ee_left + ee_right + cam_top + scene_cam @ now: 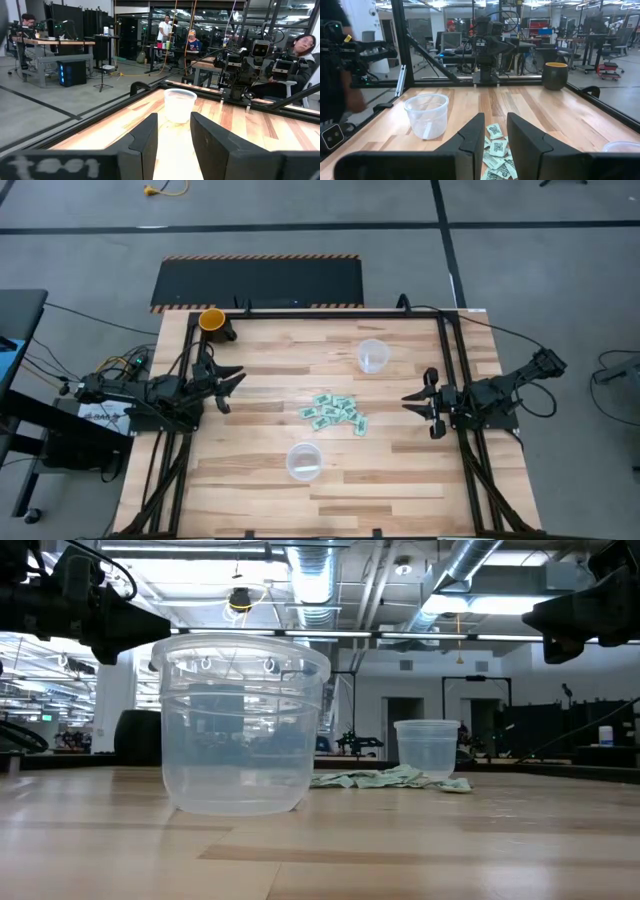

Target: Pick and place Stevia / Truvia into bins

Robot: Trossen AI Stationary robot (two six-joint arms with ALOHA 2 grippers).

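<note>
Orange-yellow cup [212, 320] at wooden table's [260, 490] far-left corner.

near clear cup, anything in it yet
Empty: the near clear cup shows only its clear walls, and the packets lie piled on the table.

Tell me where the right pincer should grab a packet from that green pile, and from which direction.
Take the outermost packet at the edge of the pile of packets nearest the right pincer, coming straight down from above. The packets lie flat and overlap in the middle of the table, so a side approach would likely just push them; pinching one loose edge probably avoids lifting several.
</note>
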